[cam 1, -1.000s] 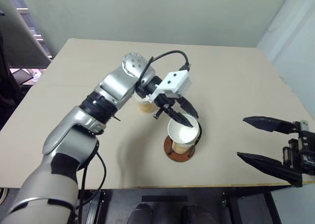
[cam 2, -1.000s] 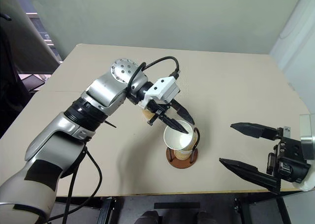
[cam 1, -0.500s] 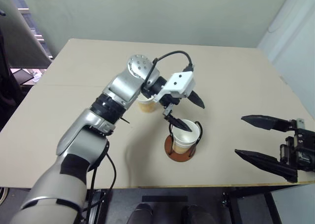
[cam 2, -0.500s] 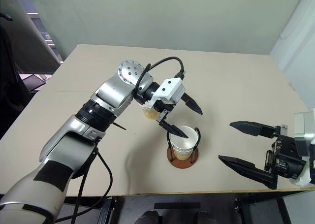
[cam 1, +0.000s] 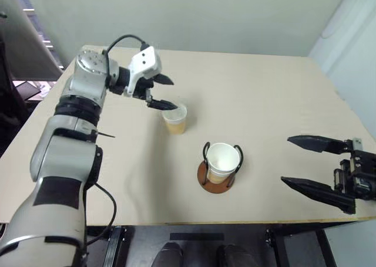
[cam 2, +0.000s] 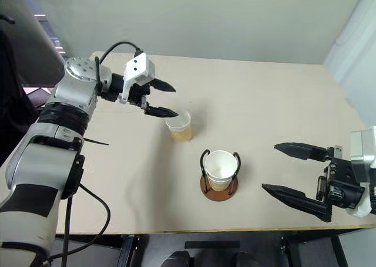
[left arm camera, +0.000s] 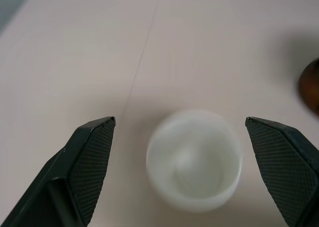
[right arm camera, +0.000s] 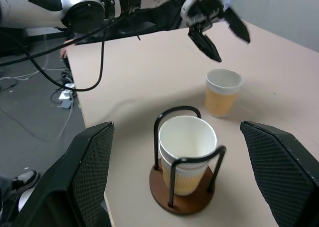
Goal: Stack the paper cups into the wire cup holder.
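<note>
The wire cup holder (cam 1: 207, 180), a brown disc with two black wire loops, stands near the table's front middle. A paper cup (cam 1: 223, 158) sits upright inside it. Another paper cup (cam 1: 175, 119) stands loose on the table behind and to the left of the holder. My left gripper (cam 1: 172, 93) hovers open just left of and above this loose cup, touching nothing. From the left wrist, the loose cup (left arm camera: 194, 159) lies between the spread fingers (left arm camera: 92, 152). My right gripper (cam 1: 286, 160) is open and empty, to the right of the holder (right arm camera: 184, 202).
The beige table (cam 1: 282, 91) has a faint seam running across its left part. Its front edge lies just below the holder, and its right edge is near my right gripper. Cables (right arm camera: 60, 95) lie on the floor beyond the table's left side.
My left gripper opened and let go of the cup, which now sits in the holder. It then swung away to the left and back, ending beside the loose cup. The right gripper stayed put.
</note>
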### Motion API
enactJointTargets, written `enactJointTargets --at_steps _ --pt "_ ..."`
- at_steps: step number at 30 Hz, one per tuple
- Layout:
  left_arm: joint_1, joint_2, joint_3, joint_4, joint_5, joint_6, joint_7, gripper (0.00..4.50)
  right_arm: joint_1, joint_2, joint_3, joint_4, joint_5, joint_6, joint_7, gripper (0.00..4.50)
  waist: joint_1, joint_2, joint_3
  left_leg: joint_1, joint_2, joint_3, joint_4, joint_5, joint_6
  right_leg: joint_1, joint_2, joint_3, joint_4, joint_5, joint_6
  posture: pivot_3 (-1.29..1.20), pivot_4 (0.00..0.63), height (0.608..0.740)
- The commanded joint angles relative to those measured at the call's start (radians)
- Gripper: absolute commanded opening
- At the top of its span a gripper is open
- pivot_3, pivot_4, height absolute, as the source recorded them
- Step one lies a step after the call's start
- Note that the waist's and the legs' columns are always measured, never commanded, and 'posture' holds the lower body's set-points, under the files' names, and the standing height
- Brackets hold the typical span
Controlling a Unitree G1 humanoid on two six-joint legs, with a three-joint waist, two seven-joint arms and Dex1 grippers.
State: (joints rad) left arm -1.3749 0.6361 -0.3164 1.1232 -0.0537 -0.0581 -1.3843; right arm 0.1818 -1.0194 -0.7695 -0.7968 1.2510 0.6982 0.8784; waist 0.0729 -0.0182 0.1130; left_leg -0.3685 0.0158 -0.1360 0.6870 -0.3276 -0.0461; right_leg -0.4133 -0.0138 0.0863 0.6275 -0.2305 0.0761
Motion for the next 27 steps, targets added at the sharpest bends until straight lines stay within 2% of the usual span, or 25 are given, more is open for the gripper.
enactJointTargets --at_steps 1,7,17,20,27 --pt "-0.063 -0.034 0.016 0.039 0.059 -0.038 0.026 4.48 -0.012 -0.006 -0.003 -0.004 -0.002 -0.016 0.003 4.12 0.006 0.0 0.0 -0.001 -0.001 -0.001 0.001 0.0 0.001 0.0 -0.001 -0.001 -0.001 0.0 0.001 0.0 0.15 0.74" --pt "-0.081 -0.098 0.005 0.107 0.162 -0.066 0.11 4.48 0.007 0.005 -0.02 -0.025 0.003 -0.01 -0.015 4.12 0.006 0.0 0.0 -0.004 -0.004 0.004 0.009 -0.002 0.006 0.0 -0.004 -0.002 -0.001 0.001 0.006 0.0 0.15 0.74" --pt "-0.071 -0.138 -0.015 0.161 0.306 -0.089 0.241 4.48 0.072 0.021 -0.083 -0.069 0.026 -0.008 -0.042 4.12 0.005 0.0 0.0 -0.005 -0.007 0.006 0.011 -0.003 0.007 0.0 -0.006 -0.001 0.0 0.0 0.009 0.0 0.15 0.74" --pt "-0.068 -0.141 -0.009 0.167 0.324 -0.093 0.252 3.92 0.091 0.03 -0.093 -0.084 0.03 -0.013 -0.057 4.12 0.005 0.0 0.0 -0.005 -0.009 0.007 0.011 -0.003 0.008 0.0 -0.006 -0.001 -0.001 0.0 0.009 0.0 0.15 0.74" --pt "-0.08 -0.141 0.018 0.163 0.319 -0.096 0.207 1.34 0.118 0.038 -0.104 -0.087 0.014 -0.024 -0.049 4.12 0.005 0.0 0.0 -0.005 -0.015 0.006 0.012 -0.003 0.008 0.0 -0.006 -0.001 -0.001 0.0 0.009 0.0 0.15 0.74"
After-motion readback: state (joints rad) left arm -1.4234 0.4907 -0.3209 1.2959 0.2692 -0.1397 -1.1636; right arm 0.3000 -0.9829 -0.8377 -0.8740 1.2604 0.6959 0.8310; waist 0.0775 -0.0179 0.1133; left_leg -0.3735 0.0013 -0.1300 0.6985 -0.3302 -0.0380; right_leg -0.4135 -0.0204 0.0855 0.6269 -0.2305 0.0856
